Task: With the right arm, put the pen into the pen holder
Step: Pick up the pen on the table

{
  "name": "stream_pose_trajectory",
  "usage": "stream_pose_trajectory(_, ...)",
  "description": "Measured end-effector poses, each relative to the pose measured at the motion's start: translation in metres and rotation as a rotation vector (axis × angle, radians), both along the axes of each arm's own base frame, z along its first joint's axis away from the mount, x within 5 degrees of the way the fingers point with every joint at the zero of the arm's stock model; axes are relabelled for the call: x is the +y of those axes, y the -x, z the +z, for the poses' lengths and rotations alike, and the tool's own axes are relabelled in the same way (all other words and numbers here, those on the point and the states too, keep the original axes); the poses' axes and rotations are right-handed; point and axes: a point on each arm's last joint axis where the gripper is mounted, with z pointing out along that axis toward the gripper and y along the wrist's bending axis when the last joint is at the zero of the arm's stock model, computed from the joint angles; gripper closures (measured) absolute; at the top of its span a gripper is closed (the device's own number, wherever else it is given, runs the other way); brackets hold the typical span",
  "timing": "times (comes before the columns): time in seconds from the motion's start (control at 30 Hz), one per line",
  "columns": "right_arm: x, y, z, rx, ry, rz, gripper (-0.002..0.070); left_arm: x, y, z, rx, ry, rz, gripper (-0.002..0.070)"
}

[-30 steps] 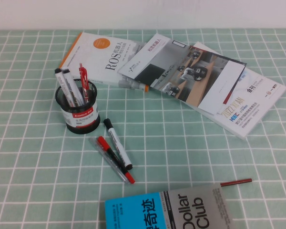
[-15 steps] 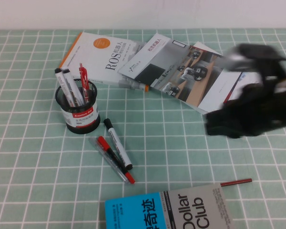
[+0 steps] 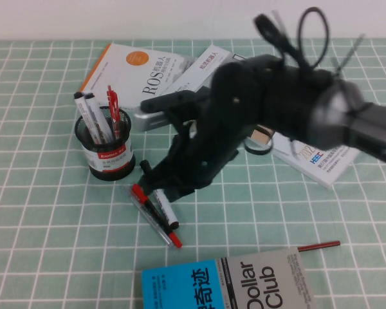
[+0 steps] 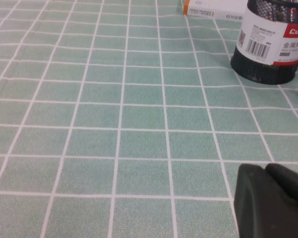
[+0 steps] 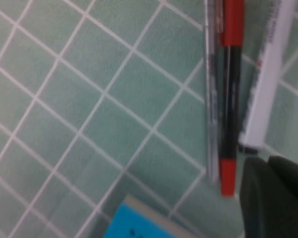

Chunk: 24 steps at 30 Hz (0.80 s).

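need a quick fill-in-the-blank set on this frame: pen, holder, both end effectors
1. The pen lies on the ____, not yet in the pen holder.
2. The right end effector, above the pen, is ____.
3. The pen holder's label band is red and ____.
4. The left end effector hangs above bare ____ cloth.

Missing: table; shut; white; green

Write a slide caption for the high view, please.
Shut right hand hovers over the pen, beside the holder.
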Motion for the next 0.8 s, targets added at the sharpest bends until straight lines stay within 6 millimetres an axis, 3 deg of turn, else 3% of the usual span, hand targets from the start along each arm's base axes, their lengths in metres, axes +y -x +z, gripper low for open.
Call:
stream_pose_trajectory(0.13, 0.021, -0.017, -0.009, 0.015, 0.046, 0.031, 0.0654, 0.000, 0.000, 0.000, 0.000, 0.000, 0.000, 0.0681)
stream_pose_trajectory(0.4, 0.043, -0.047, -0.032, 0.038, 0.154, -0.069, 0.0471, 0.000, 0.000, 0.000, 0.000, 0.000, 0.000, 0.0681)
stream_pose_trajectory(0.8, 0.063, -0.074, -0.063, -0.002, 0.177, -0.091, 0.0444, 0.000, 0.000, 0.000, 0.000, 0.000, 0.000, 0.0681)
